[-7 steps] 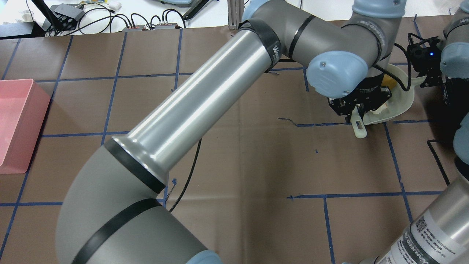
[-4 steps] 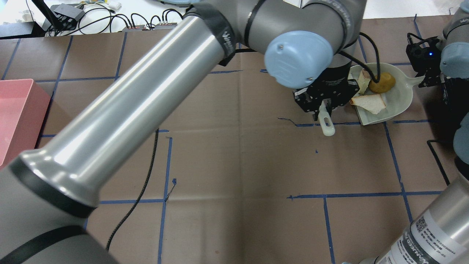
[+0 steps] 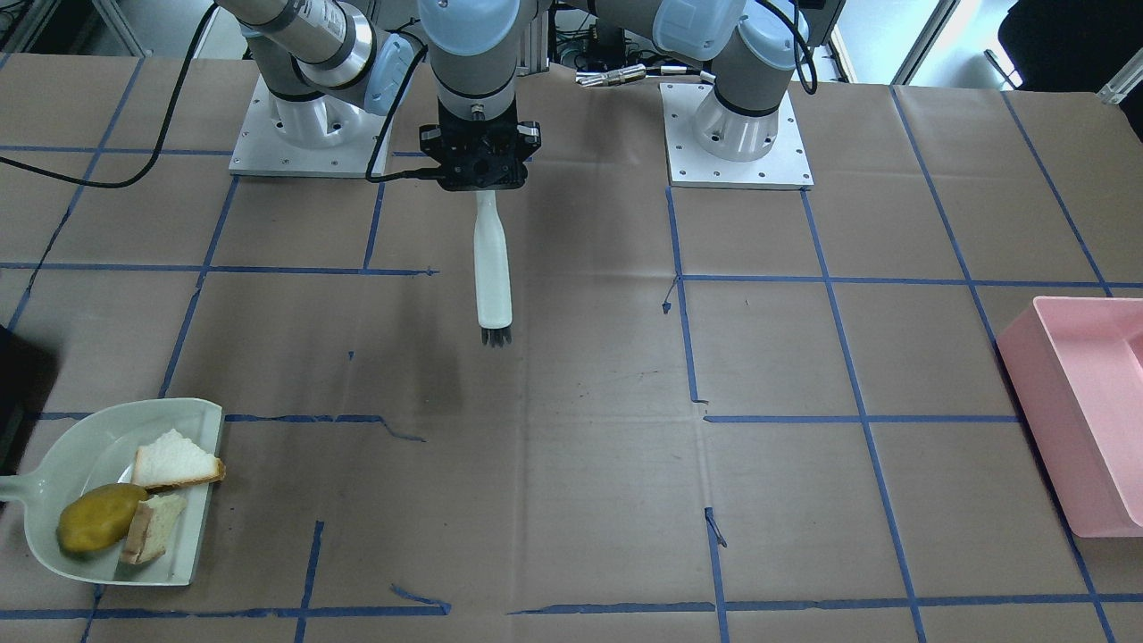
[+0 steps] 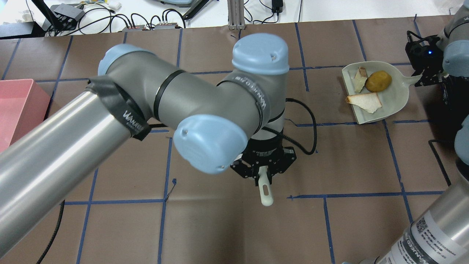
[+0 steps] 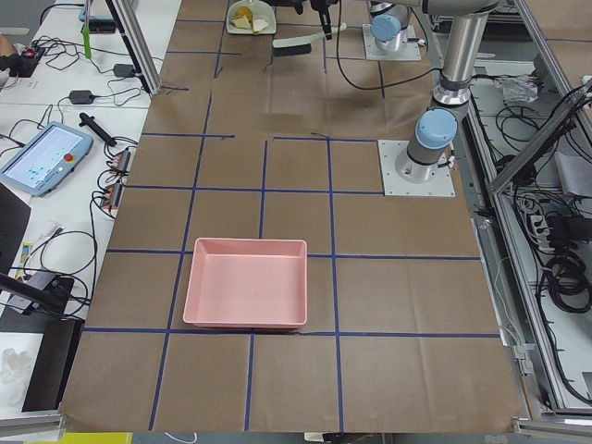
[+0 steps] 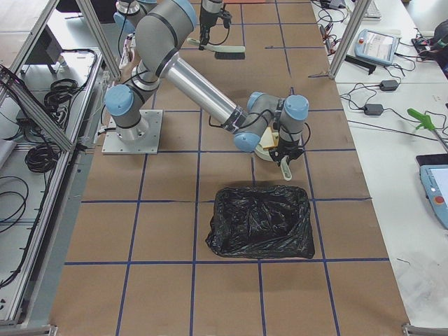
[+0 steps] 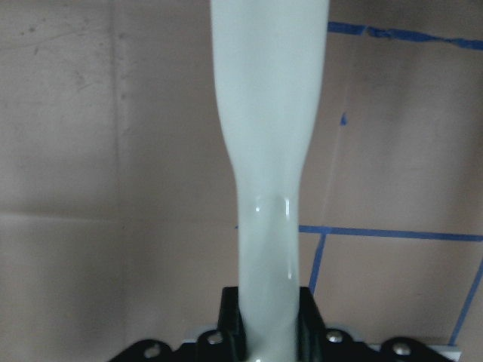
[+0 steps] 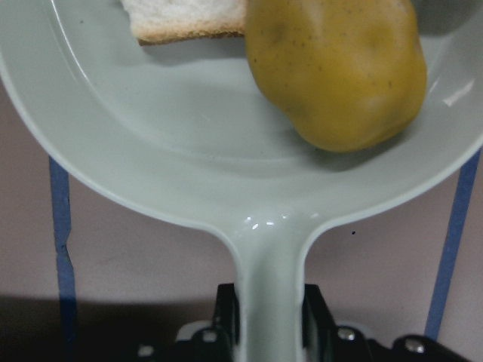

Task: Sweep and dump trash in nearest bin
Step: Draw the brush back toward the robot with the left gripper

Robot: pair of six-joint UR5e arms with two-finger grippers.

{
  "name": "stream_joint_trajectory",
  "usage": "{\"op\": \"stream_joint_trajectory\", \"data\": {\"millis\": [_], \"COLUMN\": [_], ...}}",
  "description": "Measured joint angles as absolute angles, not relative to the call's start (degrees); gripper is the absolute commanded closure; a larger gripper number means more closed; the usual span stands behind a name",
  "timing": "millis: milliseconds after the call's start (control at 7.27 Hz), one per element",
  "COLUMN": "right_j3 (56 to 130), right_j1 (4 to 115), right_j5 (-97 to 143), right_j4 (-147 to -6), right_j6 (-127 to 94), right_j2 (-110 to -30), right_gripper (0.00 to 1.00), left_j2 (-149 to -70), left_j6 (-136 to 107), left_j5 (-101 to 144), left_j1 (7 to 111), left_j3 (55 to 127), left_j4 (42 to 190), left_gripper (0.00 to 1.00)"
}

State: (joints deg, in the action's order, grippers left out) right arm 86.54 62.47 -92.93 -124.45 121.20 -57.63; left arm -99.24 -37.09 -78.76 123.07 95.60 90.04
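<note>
Left tool (image 4: 264, 171), clamped on the handle of the brush (image 4: 265, 190), has backed off from the dustpan (image 4: 395, 96). One second ago it sat right over the pan mouth, half a second ago it was just beside it, and now it hangs well apart over the middle of the tabletop (image 4: 227, 227). Going by its shadow in the front view, the brush looks lifted off the paper. The trash is all in the pan: two bread pieces (image 4: 366, 102) and the potato (image 4: 378, 81), the potato toward the handle end, one bread piece near the open lip. No piece shows outside the pan. Right tool (image 8: 269, 309) is closed on the pan handle, and the pan looks flat on the tabletop, not lifted yet. My read is that the sweep is done and the brush arm is clearing out of the way, so only the dump is left. The black-bagged bin (image 6: 260, 222) lies near the right arm and the pan. The pink bin (image 4: 14, 121) is far over on the left side, so the black one is probably the nearest. The likely next move is to lift the pan level, carry it over and tip it. The risk is that the potato rolls out over the open lip, or the lip-side bread slides off, if the pan tilts early.
</note>
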Motion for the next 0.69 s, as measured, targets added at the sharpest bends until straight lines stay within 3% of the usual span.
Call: {"op": "stream_joint_trajectory", "data": {"millis": [412, 687], "right_j3": [85.95, 84.76], "right_j1": [62.34, 62.32], "right_j5": [-90.52, -90.24], "right_j4": [-121.36, -117.26], "right_j6": [121.15, 121.12], "right_j2": [-58.39, -60.11], "right_gripper": [1.00, 1.00], "left_j2": [-93.65, -91.69], "left_j6": [-36.96, -36.94], "left_j5": [-78.75, -78.77], "left_j1": [123.78, 124.61], "left_j3": [111.65, 118.46], "left_j4": [79.28, 72.67], "left_gripper": [0.98, 0.98]}}
